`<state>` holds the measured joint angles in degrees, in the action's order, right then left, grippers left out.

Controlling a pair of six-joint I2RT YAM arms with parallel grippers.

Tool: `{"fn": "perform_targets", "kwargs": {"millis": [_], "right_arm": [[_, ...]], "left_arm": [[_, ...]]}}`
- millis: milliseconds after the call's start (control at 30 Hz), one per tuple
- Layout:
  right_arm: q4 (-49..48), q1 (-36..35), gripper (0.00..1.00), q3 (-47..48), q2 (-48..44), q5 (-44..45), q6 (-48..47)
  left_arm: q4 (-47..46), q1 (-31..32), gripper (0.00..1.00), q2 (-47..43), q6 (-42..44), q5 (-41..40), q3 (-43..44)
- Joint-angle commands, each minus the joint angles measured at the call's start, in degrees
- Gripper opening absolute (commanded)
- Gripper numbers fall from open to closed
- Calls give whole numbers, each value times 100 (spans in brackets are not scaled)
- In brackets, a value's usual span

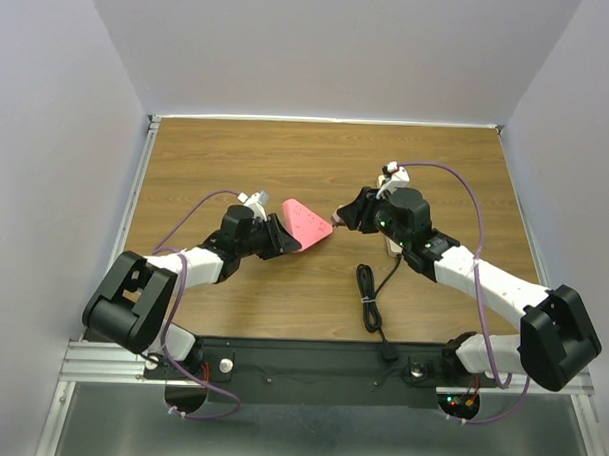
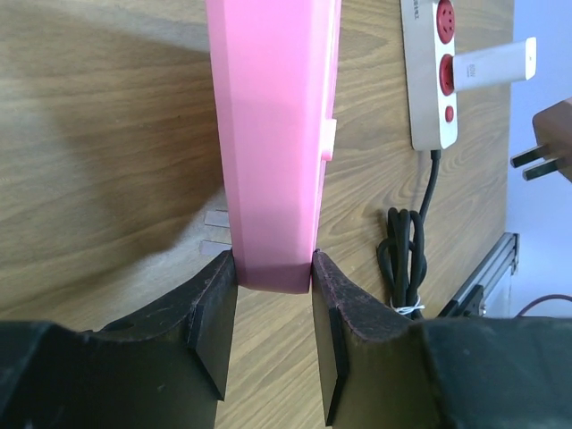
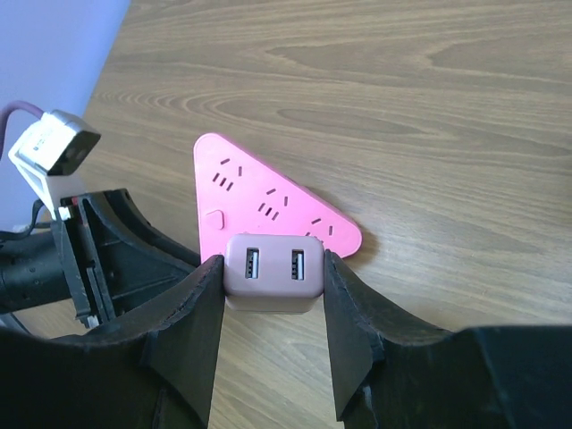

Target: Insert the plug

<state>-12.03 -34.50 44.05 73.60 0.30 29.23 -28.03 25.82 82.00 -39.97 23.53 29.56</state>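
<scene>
Closed on the mauve plug (image 3: 273, 279), the right pincer (image 3: 273, 266) held it just beside the pink socket block (image 3: 259, 201), which the left pincer (image 2: 271, 268) pinched across its thickness at one corner, seemingly clear of the table (image 1: 287, 147). Prongs that missed the slots would likely skate over the face or twist the block in that narrow grip. Bare wood lay open beyond, but the white power strip (image 2: 427, 107) and coiled cord (image 2: 402, 259) sat near the right arm.

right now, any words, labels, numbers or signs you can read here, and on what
No text here can be read.
grey power strip: a short row of dark print at its top end, too small and blurred to read.
pink power strip: no print shows.
charger plug: no print shows.
</scene>
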Motion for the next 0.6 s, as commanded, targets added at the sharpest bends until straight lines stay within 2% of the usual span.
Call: {"fn": "perform_targets", "kwargs": {"millis": [0, 133, 233, 400, 567], "right_arm": [[-89, -65, 0, -46, -197, 278, 91], [-27, -118, 0, -125, -259, 488, 153], [-18, -145, 0, -142, -259, 524, 170], [17, -180, 0, -99, -250, 542, 188], [69, -206, 1, -107, -311, 638, 170]], "left_arm": [[-466, 133, 24, -210, -345, -77, -249], [-589, 300, 45, -386, -573, -103, -363], [-624, 484, 50, -439, -635, -129, -355], [-651, 713, 71, -377, -723, -164, -311], [-660, 845, 75, -439, -793, -217, -346]]}}
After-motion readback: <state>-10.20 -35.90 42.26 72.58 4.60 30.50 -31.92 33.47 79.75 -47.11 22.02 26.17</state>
